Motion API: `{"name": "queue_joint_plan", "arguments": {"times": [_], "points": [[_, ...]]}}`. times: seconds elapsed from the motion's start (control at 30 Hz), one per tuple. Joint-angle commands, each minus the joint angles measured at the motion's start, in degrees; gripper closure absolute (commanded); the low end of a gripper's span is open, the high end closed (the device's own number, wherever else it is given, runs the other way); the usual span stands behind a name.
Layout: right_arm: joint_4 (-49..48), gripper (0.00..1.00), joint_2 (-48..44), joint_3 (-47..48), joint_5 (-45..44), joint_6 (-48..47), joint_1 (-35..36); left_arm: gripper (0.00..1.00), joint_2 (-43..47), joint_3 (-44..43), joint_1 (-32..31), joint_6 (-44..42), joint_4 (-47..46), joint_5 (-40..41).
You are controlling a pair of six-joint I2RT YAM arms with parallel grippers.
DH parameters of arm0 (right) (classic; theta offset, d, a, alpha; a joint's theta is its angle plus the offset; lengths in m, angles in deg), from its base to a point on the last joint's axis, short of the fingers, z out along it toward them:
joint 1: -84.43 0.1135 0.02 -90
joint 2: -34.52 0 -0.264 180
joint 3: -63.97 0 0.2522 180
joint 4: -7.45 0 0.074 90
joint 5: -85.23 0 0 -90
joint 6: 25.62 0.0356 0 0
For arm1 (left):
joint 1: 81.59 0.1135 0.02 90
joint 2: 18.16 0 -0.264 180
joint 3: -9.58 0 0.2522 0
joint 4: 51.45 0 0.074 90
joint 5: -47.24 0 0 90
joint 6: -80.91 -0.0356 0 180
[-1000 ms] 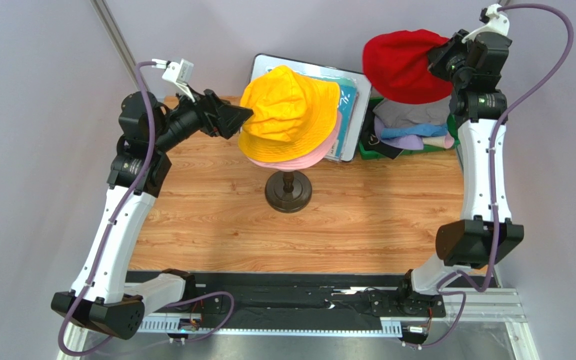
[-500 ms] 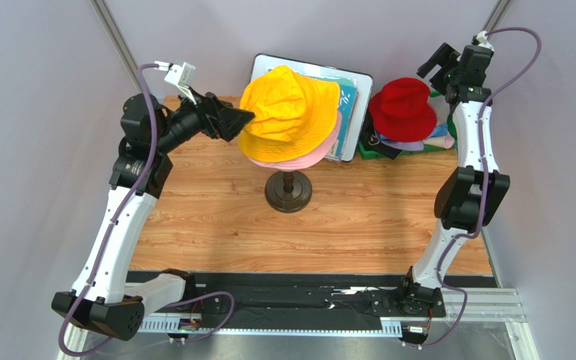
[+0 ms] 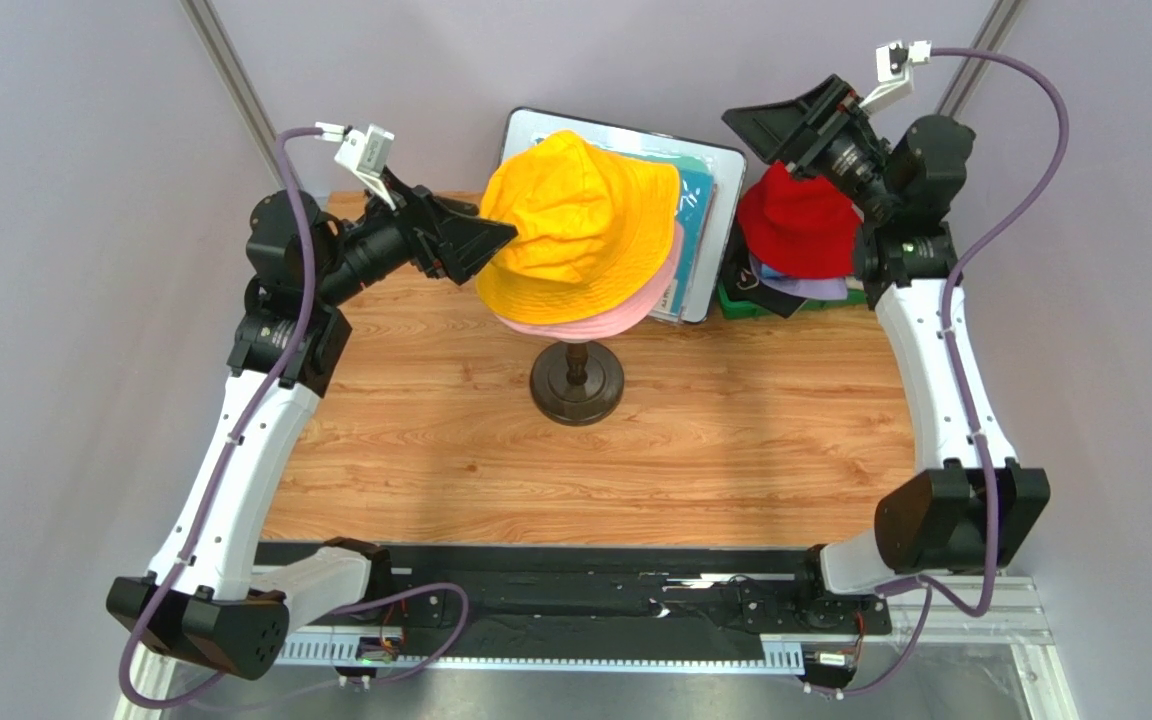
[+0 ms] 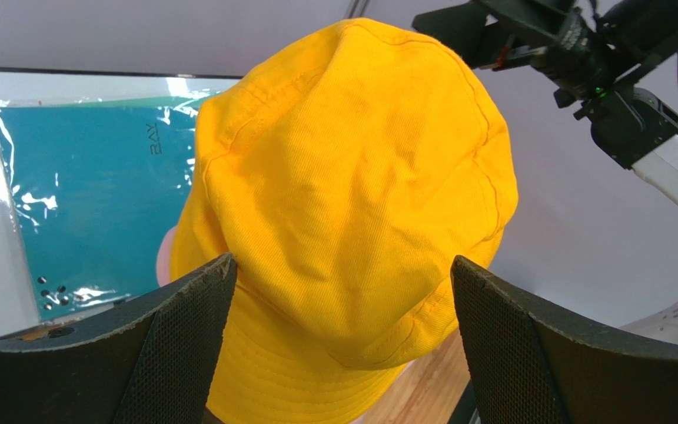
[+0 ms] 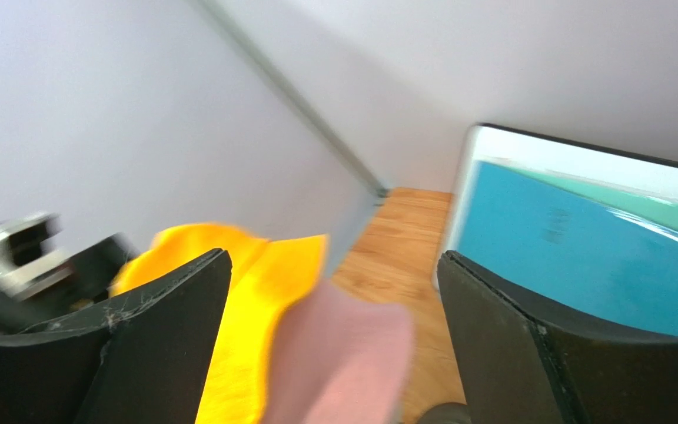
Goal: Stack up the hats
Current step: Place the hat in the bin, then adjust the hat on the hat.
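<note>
**Both grippers open, red hat on the pile at right**

The L gripper stands wide open, just beside the left side of the orange-yellow hat. In the left wrist view this hat sits between the two fingers; if they touch it I cannot tell. The hat lies on top of the pink hat, both on the stand near the mid of the bench. The R gripper is also wide open and empty, in the air above and a bit behind the red hat, apart from it. The red hat lies crown up on a pile of other hats at the far right corner, beside the teal sheet.
</note>
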Motion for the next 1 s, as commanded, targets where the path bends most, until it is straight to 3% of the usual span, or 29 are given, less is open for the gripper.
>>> {"name": "queue_joint_plan", "arguments": {"times": [0.0,0.33,0.5,0.97], "points": [[-21.10,0.09,0.17,-5.37,11.75,16.93,2.86,0.05,-0.11,0.50,-0.04,1.66,-3.27,-1.44],[-15.85,0.14,0.80,-7.39,11.59,11.53,10.44,0.05,-0.11,0.77,-0.21,2.01,-3.27,-1.61],[-20.41,0.20,-0.96,-11.52,12.55,15.03,11.32,0.05,0.15,1.12,-0.21,2.53,-4.06,-1.87],[-22.18,0.23,-7.82,-16.28,11.41,15.48,11.50,0.05,0.07,1.65,-0.74,2.97,-4.94,-1.70]]}}
